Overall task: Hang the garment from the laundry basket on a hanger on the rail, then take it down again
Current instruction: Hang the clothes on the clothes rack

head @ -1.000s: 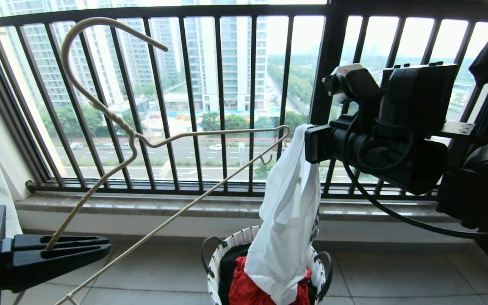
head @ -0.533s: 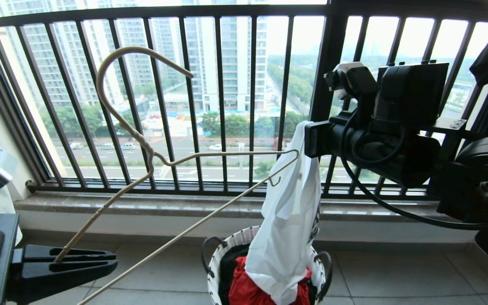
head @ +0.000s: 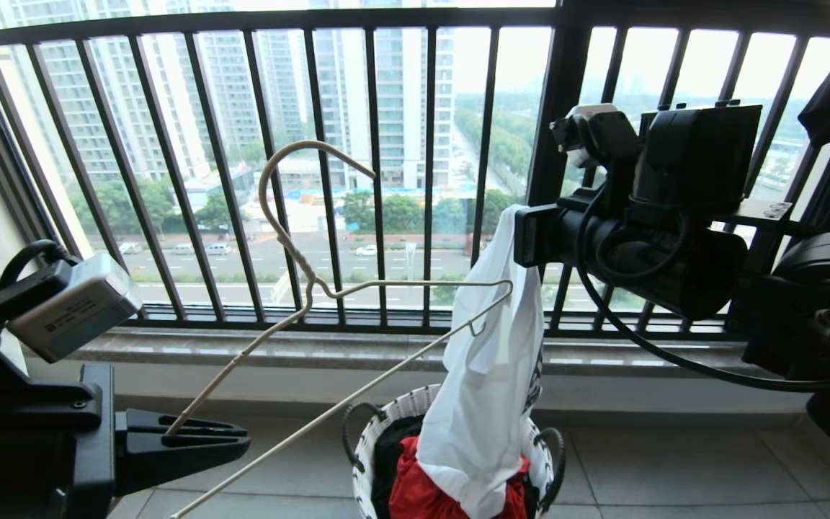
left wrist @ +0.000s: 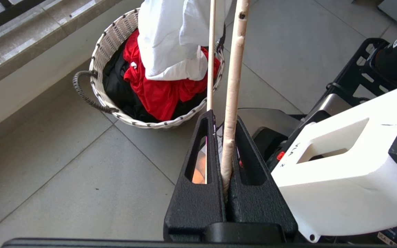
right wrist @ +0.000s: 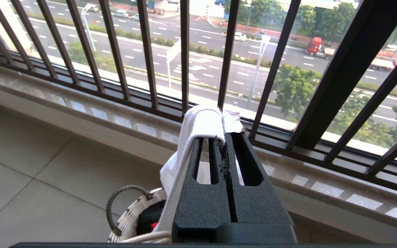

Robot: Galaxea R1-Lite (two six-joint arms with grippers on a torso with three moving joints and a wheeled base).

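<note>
The left gripper [head: 231, 440] is sitting low at the near left, its black fingers [left wrist: 215, 165] pressed together on one end of the hanger [head: 357, 288]; the cream-white wire is rising from that grip up and to the right, its hook curving in front of the black window railing [head: 328, 166], its far notched end lying right at the hanging cloth, though whether it is touching or inside the cloth cannot be told. The right gripper [right wrist: 224, 136] is reaching in from the right at mid height, its jaws clamped tight on a top fold of the garment [head: 491, 375]; the white T-shirt is hanging straight down from that pinch, a sliver of dark print showing along its right edge, its lower end trailing into the laundry basket [head: 364, 450]. The basket is standing on the tiled floor [head: 674, 468] just this side of the stone sill [head: 314, 346], near the middle of the scene; inside it a red cloth [left wrist: 157, 93] is lying bunched under the shirt's hem, with a black cloth [left wrist: 115, 86] beside it on the left. In the left wrist view the two cream wires of the hanger are running away from the fingers toward the basket, the thicker wrapped one being the one pinched.
</note>
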